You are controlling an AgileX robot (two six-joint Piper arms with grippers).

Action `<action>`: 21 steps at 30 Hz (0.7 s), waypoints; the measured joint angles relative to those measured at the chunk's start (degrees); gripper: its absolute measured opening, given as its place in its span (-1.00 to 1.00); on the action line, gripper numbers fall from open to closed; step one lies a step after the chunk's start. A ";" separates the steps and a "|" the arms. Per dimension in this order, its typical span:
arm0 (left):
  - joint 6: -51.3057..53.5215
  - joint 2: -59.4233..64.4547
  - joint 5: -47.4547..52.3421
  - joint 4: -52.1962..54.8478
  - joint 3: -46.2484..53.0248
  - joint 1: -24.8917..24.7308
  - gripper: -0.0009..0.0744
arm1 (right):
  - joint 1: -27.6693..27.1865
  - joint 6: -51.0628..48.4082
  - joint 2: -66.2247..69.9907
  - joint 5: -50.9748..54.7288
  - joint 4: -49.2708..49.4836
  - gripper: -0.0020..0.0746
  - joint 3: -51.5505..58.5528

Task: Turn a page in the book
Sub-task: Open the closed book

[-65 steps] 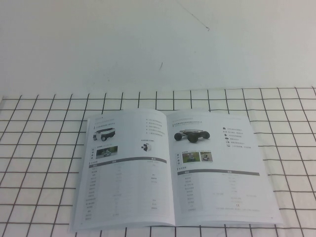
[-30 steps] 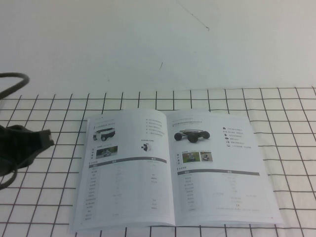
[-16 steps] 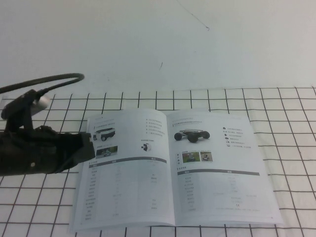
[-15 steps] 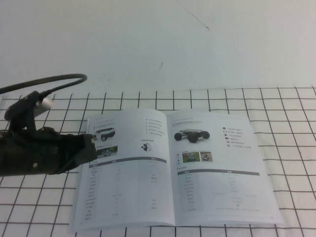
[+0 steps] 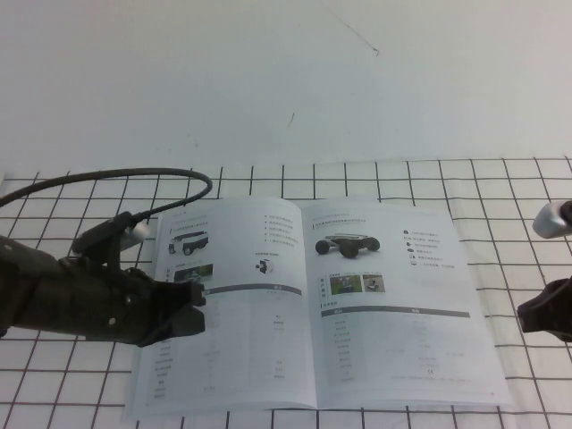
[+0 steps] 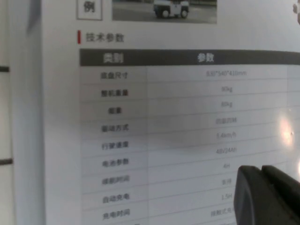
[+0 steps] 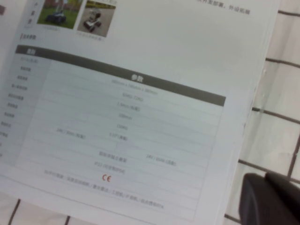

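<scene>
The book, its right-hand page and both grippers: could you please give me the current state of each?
book: open, lying flat on the checked table.
page: flat, not lifted, untouched.
left gripper: over the book's left-hand page, near its outer edge; holds nothing visible.
right gripper: at the high view's right edge, beyond the page's outer edge, apart from the book.

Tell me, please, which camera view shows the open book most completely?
The high view: the whole book lies open, left gripper over its left page, right gripper beside its right edge. The left wrist view shows only a spec table; the right wrist view shows the right page's lower part.
</scene>
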 joint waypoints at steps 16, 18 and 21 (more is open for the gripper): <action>-9.92 10.83 0.80 11.93 -14.93 -13.24 -0.98 | 0.09 -10.27 5.97 -1.10 10.13 -0.93 -2.00; -10.67 12.76 1.60 12.82 -15.50 -13.24 -0.98 | 0.09 -10.79 6.49 -1.33 10.66 -0.93 -2.13; -11.33 15.26 2.43 13.89 -16.04 -13.24 -0.98 | 0.09 -11.04 7.47 -1.42 11.01 -0.86 -2.31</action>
